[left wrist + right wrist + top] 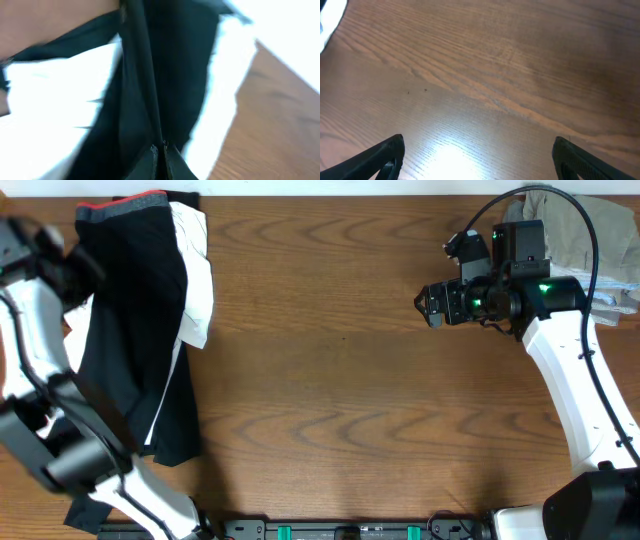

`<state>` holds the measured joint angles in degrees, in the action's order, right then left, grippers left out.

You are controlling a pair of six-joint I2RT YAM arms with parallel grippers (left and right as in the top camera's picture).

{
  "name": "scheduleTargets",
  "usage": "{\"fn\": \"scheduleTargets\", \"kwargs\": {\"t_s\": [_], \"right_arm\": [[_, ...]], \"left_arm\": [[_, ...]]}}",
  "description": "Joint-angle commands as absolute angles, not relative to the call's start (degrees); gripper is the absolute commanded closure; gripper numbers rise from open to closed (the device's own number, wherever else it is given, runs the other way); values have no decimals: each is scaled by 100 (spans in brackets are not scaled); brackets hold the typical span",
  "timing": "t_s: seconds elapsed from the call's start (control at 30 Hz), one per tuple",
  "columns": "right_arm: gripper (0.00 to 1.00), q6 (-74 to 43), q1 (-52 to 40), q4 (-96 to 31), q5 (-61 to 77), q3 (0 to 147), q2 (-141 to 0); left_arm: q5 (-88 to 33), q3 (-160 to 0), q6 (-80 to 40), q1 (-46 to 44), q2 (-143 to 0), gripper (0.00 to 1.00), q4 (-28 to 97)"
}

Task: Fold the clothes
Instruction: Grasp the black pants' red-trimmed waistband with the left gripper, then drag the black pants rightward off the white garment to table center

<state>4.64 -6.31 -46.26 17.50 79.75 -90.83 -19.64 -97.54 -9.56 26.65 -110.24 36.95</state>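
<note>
The pants (135, 330) are lying lengthwise at the counter's (340, 380) left end, rumpled, partly over a white garment (197, 270); L hand (160, 152) is clenching a ridge of their black fabric; R hand (428, 305) is hanging released over bare wood, well apart; folding is prob. barely starting, w/ flattening & every fold waiting.

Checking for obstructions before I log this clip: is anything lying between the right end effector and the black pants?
Only bare table lies between the right end effector and the black pants. A white garment pokes out along their near edge, but it is not a barrier.
</note>
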Motion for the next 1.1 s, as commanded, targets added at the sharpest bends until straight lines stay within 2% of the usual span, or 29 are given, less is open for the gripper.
{"fn": "scheduleTargets", "kwargs": {"t_s": [0.0,0.17,0.63,0.87,1.07], "right_arm": [[9,478,-757,-4576,1737,8077,-9076],[14,473,-755,-4512,1734,8077,-9076],[13,-340,34,-4285,1525,8079,-9076],[12,-340,489,-4316,1570,8079,-9074],[12,-342,836,-4329,1612,8079,-9063]], "left_arm": [[-2198,-9813,-1041,2040,-10510,94,3833],[-2206,-9813,-1039,873,-10254,94,3870],[-1988,-9810,-1041,-1953,-10676,94,3518],[-1990,-9810,-1175,-3017,-11456,94,2731],[-1990,-9810,-1435,-3503,-11915,94,1826]]}}
